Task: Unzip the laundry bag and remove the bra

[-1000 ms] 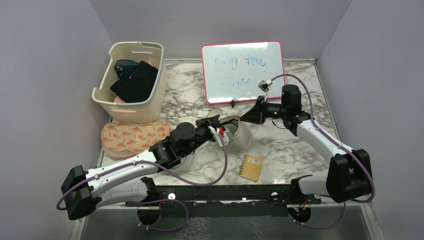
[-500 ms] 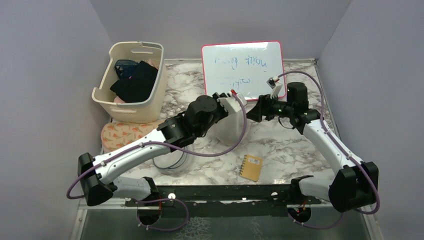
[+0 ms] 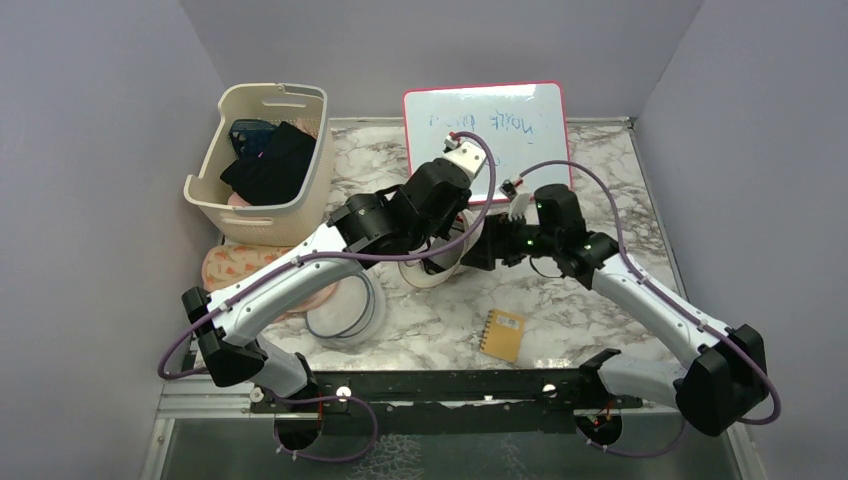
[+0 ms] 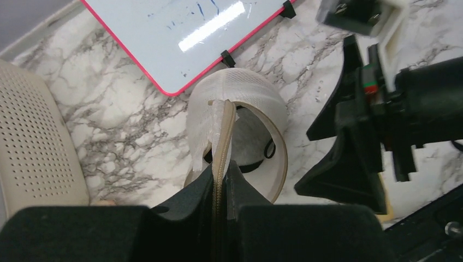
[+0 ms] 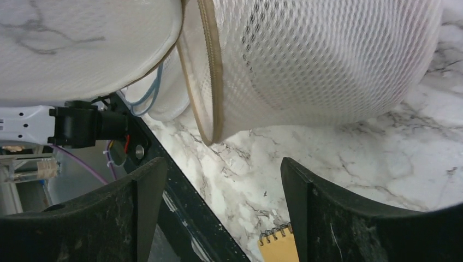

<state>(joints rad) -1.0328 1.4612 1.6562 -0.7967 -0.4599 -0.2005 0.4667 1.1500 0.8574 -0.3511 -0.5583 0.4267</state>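
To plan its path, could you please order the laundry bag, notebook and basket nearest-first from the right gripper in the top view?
From the right gripper:
1. laundry bag, just to its left.
2. notebook, toward the near edge.
3. basket, back left corner.

Round white laundry bag [image 5: 327, 60] of translucent mesh cloth with tan woven zip tape [image 5: 211, 71], smooth grey-veined marble-look table top [image 4: 136, 142], glossy white board [image 4: 180, 33] in pink plastic frame, matt cream perforated plastic basket [image 4: 33, 142]

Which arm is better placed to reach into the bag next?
Probably right: the right gripper is open beside the unzipped mouth of the laundry bag; the left gripper is shut on its zipper edge, holding it.
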